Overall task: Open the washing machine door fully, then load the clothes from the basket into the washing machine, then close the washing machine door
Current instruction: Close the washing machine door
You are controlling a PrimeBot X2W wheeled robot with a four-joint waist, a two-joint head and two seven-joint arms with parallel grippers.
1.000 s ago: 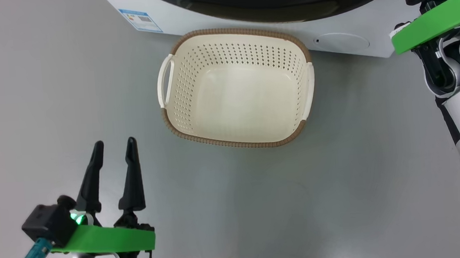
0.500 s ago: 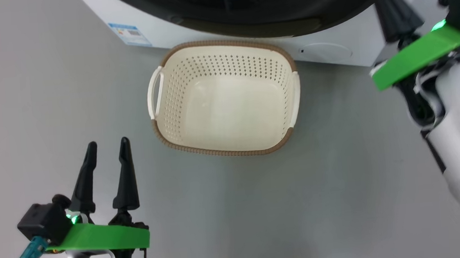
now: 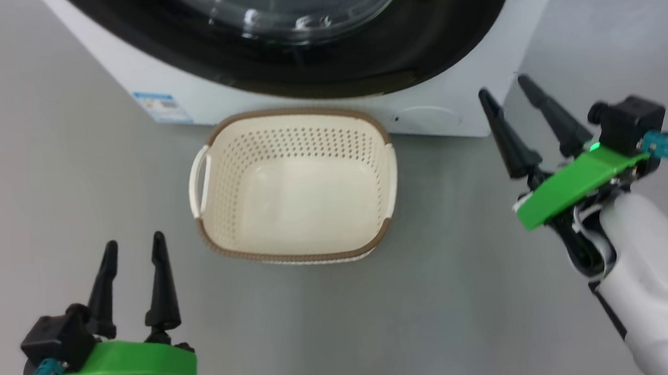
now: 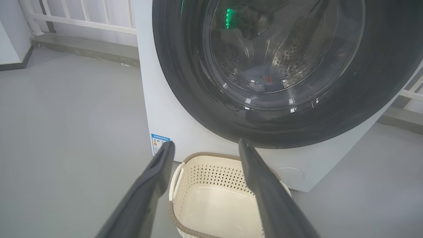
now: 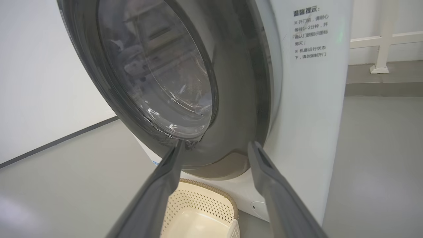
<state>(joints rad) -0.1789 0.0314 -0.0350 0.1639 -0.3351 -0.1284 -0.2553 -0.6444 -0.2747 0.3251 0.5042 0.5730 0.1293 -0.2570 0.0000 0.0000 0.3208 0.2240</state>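
1. head view: we see the washing machine (image 3: 458, 100) across the top, its white front carrying the washing machine door (image 3: 418, 44), glossy black around a glass bowl. the basket (image 3: 291, 253) stands on the grey floor (image 3: 42, 192) just in front of the machine, below the door. the left gripper (image 3: 134, 239) hovers at the lower left, fingers spread and gripping nothing, apart from the basket. the right gripper (image 3: 501, 85) hangs near the machine's right corner, fingers likewise parted and bare. a blue label sticker (image 3: 162, 105) sits low on the front, and a round filter cap (image 3: 427, 119) shows beside the basket's far right corner.
2. left wrist view: between the two spread fingers we see the door lying shut against the machine. through the glass, low in the steel drum, a bluish heap with an orange spot looks like the clothes (image 4: 262, 81). the basket sits beneath the door.
3. right wrist view: we see the door from the side, flush with the front. the fingers stand wide with nothing between them, and the basket's corner shows below. a printed notice (image 5: 310, 34) marks the machine's front.
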